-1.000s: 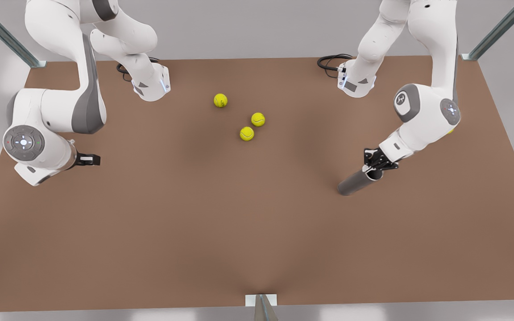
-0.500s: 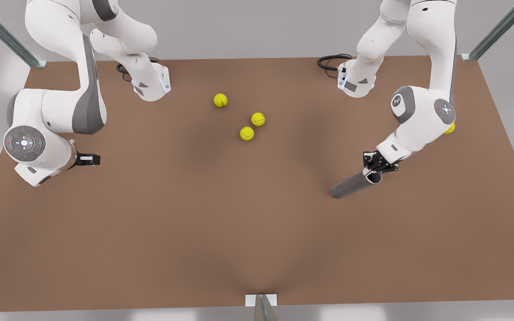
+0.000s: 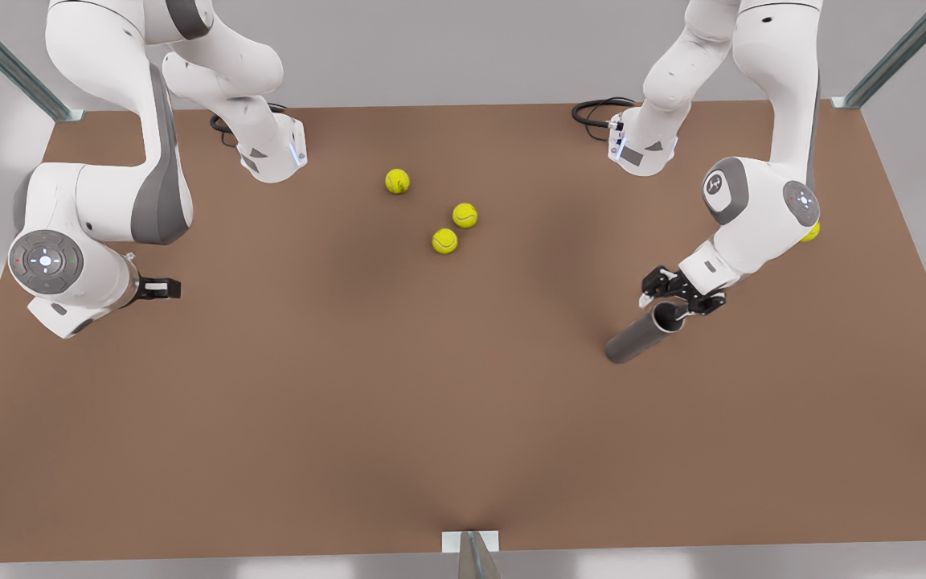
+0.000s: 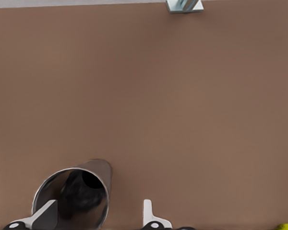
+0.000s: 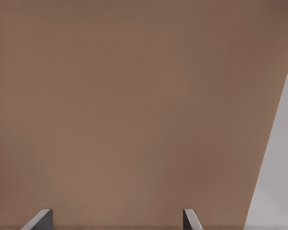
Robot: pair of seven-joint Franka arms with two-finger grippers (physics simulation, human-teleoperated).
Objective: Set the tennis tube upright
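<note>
- The tennis tube [image 3: 641,334] stands tilted on the brown surface [image 3: 399,418] toward the front view's right, its closed end down on the surface and its open, silvery-rimmed end raised.
- The left end effector [image 3: 663,301] is at that raised end, on the arm at the front view's right; its fingers are spread apart and straddle the rim.
- In the left wrist view the open mouth of the tube [image 4: 74,196] faces the camera, with one finger [image 4: 43,216] over the rim and the other finger out beside the tube over bare surface; I cannot tell whether either pad touches the tube.
- The right end effector [image 3: 159,288] hangs high over the surface at the front view's left, well apart from the tube; this arm waits.
- Its fingers [image 5: 41,219] are spread wide, with nothing between them but bare surface [image 5: 134,110].
- Three tennis balls [image 3: 444,240] lie near the middle of the far half of the surface; a fourth ball [image 3: 812,232] peeks out behind the left arm's elbow.
</note>
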